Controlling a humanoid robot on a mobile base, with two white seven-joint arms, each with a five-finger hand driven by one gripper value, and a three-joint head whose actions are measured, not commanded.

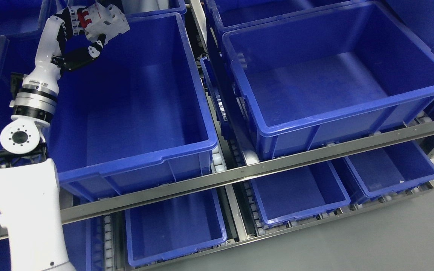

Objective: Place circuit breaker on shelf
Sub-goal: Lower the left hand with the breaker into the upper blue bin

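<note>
My left hand [89,34] is raised at the upper left, over the far left corner of a large blue bin [134,158]. Its fingers are shut on a white circuit breaker [107,22] with red switches, held above the bin's inside. The bin holds nothing that I can see. My left arm runs up from the lower left edge of the picture. The right arm does not show.
A second large blue bin [352,124] sits to the right on the same shelf level. A metal shelf rail [239,175] crosses the front. Smaller blue bins [175,226] [296,195] [390,173] stand on the lower level. Grey floor [371,241] lies at the lower right.
</note>
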